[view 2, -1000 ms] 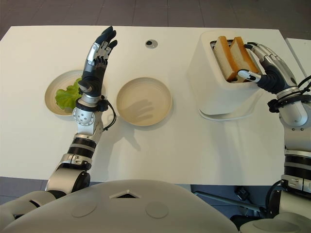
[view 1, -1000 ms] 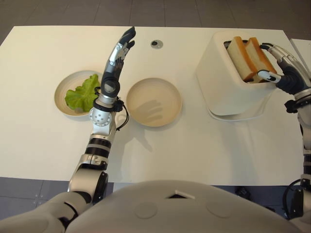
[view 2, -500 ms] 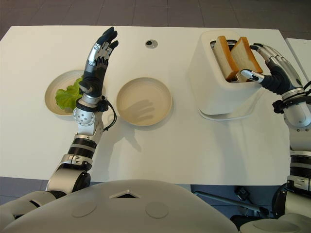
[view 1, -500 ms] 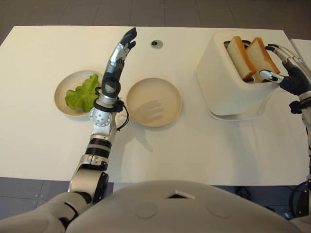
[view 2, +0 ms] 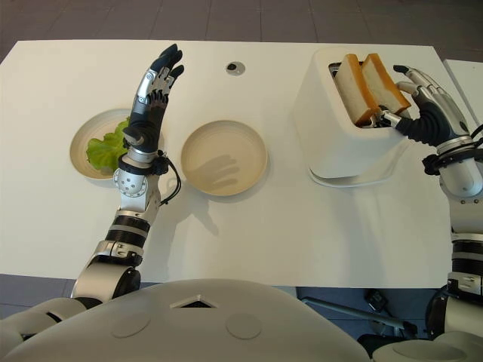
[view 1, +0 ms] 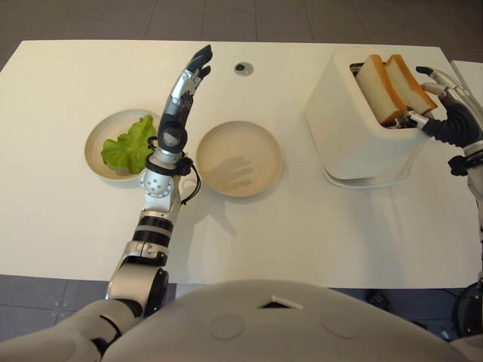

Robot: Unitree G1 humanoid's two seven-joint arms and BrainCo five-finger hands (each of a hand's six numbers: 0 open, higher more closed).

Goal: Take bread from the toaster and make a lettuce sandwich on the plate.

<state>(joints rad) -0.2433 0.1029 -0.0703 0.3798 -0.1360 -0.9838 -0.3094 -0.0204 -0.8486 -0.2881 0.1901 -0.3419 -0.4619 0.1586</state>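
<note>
2 bread slices (view 2: 355, 87), R fingers (view 2: 421, 83) just beside

- Bread slices (view 1: 391, 84): lower halves hidden inside toaster (view 1: 353, 143) slots.
- Right slice: 3 o'clock edge in view, right fingertips just beside it; whether it is held is not determinable.
- Right forearm: cut by frame edge at 3 o'clock.
- Lettuce (view 2: 101, 152): 3 o'clock portion hidden behind left hand (view 2: 149, 98).
- Lettuce dish (view 2: 81, 134): rim hidden at 4 o'clock behind wrist.
- Small dark round item (view 1: 243, 68), table 12 o'clock: too small to identify.
</note>
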